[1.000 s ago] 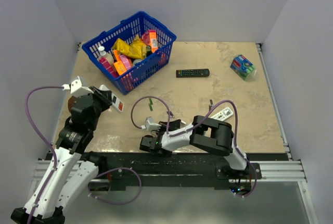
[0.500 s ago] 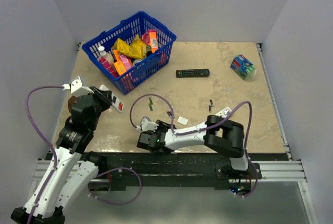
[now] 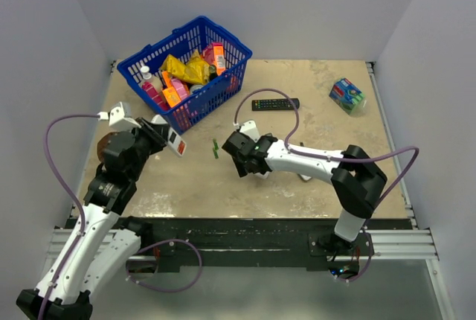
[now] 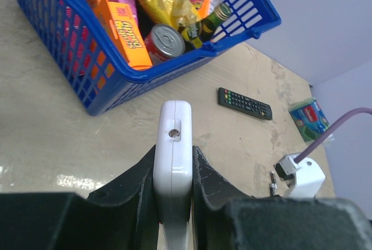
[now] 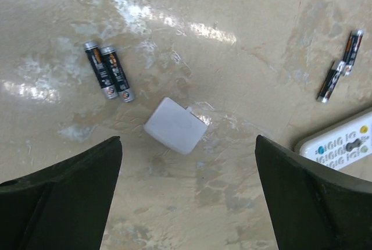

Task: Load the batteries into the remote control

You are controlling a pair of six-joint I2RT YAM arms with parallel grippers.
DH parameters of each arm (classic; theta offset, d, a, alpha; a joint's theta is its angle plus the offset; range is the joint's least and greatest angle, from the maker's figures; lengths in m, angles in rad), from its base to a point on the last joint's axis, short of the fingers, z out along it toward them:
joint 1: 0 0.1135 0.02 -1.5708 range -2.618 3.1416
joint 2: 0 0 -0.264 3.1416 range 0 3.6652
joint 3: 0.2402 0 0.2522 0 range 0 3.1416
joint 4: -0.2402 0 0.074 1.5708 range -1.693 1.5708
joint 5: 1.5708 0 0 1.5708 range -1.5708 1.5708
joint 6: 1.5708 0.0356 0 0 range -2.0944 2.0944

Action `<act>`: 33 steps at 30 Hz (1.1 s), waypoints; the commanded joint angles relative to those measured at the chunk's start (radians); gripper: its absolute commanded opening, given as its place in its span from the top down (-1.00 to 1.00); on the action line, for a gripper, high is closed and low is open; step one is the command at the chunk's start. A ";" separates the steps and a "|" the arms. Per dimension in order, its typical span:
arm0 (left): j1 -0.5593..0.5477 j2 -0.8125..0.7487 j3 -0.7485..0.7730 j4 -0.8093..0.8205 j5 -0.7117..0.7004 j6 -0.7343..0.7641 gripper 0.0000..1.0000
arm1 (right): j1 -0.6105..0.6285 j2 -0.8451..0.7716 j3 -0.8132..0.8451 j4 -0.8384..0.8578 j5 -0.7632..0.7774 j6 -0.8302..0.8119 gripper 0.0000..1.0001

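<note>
White remote control (image 4: 172, 128) juts lengthwise from left claw (image 4: 172, 167), seemingly toward basket (image 4: 139, 76).

**Gripped remote control (image 4: 172, 157), loose batteries (image 5: 106, 78)**

Small, white, red panel on its face; clamped edge-on, lower centre of left wrist view. Two black, flat, side by side, touching, upper left of right wrist view; another black pair (image 5: 340, 64) upper right. Green battery (image 3: 216, 149) mid-frame from above.
</note>
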 commanded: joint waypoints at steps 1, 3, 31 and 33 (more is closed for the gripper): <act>0.007 0.026 -0.020 0.136 0.133 0.030 1.00 | -0.066 -0.038 -0.057 -0.026 -0.053 0.208 -0.94; 0.007 0.039 -0.025 0.143 0.161 0.024 1.00 | -0.078 -0.050 -0.057 -0.023 -0.054 0.278 -0.92; -0.016 0.045 -0.088 0.203 0.213 0.027 1.00 | -0.148 0.051 -0.075 0.005 -0.209 0.545 -0.58; -0.016 0.046 -0.086 0.203 0.215 0.029 1.00 | -0.154 0.054 -0.083 0.009 -0.212 0.551 -0.58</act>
